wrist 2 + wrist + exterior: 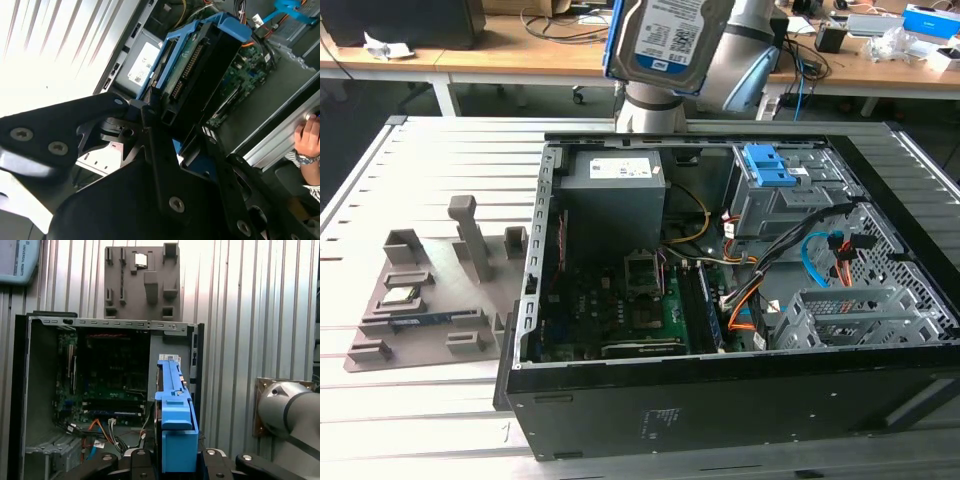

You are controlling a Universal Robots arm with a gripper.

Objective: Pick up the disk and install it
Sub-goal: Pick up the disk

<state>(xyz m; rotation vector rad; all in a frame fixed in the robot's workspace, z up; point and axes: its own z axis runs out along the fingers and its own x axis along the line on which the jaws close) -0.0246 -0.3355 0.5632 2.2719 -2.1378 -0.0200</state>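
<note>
In the exterior view, starting from its left, one grey moulded fixture plate [430, 300] lies on the slatted metal table [380, 190]. A small chip-like part sits in it, too small to identify. Just beside the plate, toward the exterior view's right, one open computer case [720, 410] lies on its side.

Inside the case there is one grey power-supply box [613, 180] against the far wall and one green motherboard [620, 310] nearer the camera. Further to the exterior view's right, one blue latch piece [768, 165] sits on top of the drive cage [780, 205].

One disk [670, 35] hangs in the air above the power-supply box, clear of the case, with its label toward the camera. The picture's upper edge cuts off its top, and it hides the end of the grey arm [750, 60] behind it.

In the first wrist view the disk is seen edge-on with its blue carrier frame foremost. Two black fingers [141, 462] clamp it, one on each side, and their lower parts are cut off. In the second wrist view the fingers grip the disk's near end.

One hand [307, 140] of a person, with a striped sleeve, shows beside a metal rim and is cut by the picture's edge. Whether it touches the rim cannot be told.
</note>
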